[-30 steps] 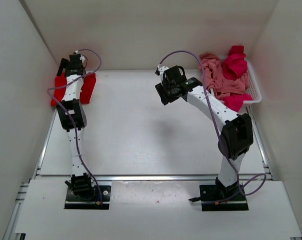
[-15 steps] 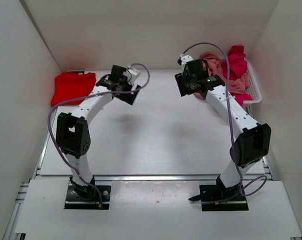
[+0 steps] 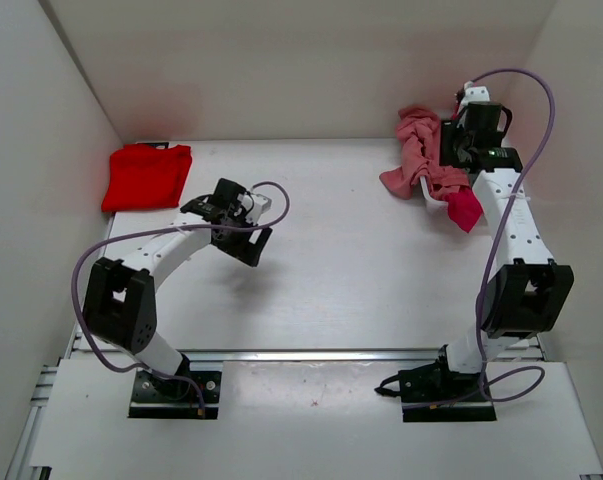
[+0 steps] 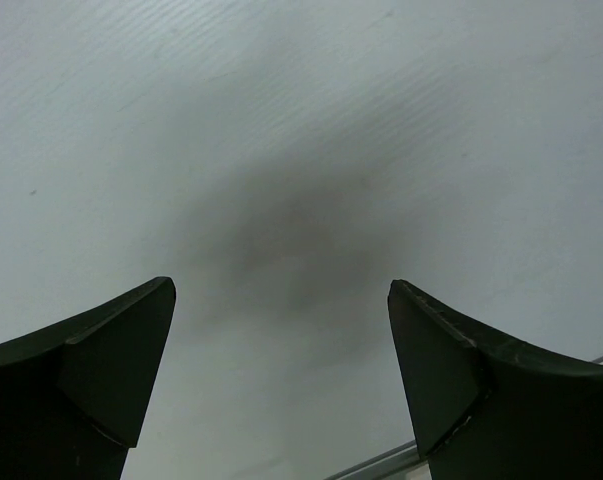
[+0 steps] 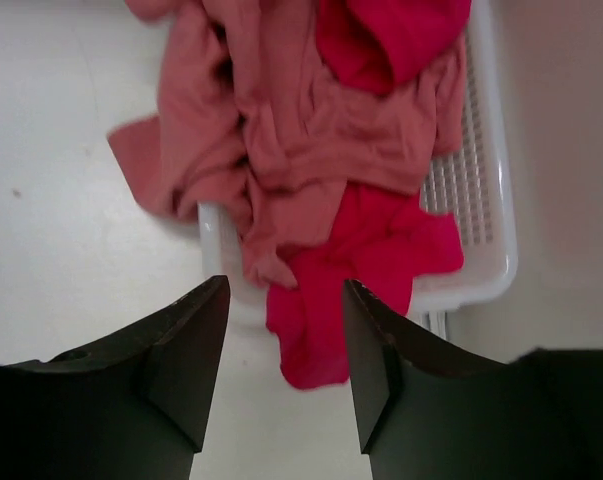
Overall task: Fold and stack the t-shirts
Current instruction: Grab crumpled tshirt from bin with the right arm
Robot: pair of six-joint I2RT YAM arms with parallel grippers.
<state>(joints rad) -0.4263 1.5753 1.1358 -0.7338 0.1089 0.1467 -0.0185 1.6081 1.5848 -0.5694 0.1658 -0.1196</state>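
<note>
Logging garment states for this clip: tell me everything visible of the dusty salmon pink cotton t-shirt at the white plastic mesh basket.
The dusty salmon pink t-shirt is unfolded, soft, crumpled and creased. It lies in the white plastic mesh basket and spills over its rim onto the table. The crimson-magenta t-shirt overlaps it, part on top, part hanging out beside it. The right gripper hovers above, jaws apart, touching nothing.

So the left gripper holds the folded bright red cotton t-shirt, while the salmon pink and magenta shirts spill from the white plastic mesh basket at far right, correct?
No. The folded bright red cotton t-shirt lies on the table at far left, apart from the left gripper, which is open over bare table; the top external and left wrist views show it. The rest stands.
</note>
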